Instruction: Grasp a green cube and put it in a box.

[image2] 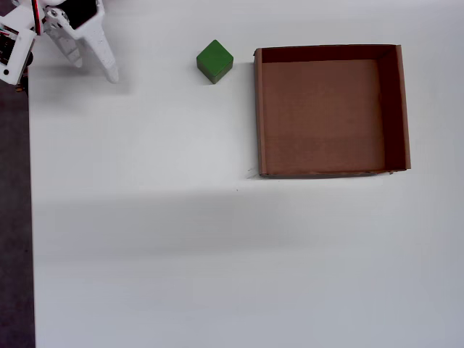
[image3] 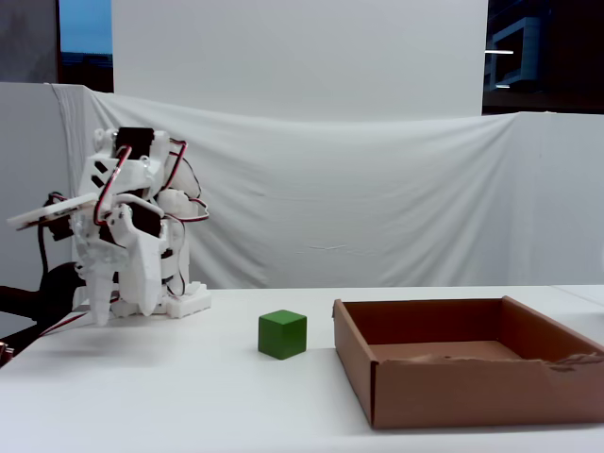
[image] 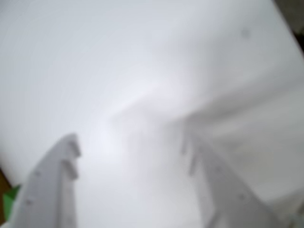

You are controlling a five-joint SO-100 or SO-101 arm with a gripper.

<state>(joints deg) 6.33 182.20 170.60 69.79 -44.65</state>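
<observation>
The green cube (image2: 214, 61) sits on the white table just left of the box's far-left corner; it also shows in the fixed view (image3: 282, 334). The brown cardboard box (image2: 259, 116) is empty, with low walls (image3: 472, 392). My gripper (image2: 94, 71) hangs at the table's top-left corner in the overhead view, well left of the cube, jaws apart and empty. In the fixed view it (image3: 118, 316) points down just above the table. The blurred wrist view shows both fingers spread over white (image: 130, 142), with a small green patch (image: 9, 202) at the lower left edge.
The arm's white base (image3: 184, 300) stands at the back left against a white cloth backdrop (image3: 377, 189). The table's left edge (image2: 30, 217) drops off to a dark floor. Bare white tabletop (image2: 217, 254) lies in front of the cube and the box.
</observation>
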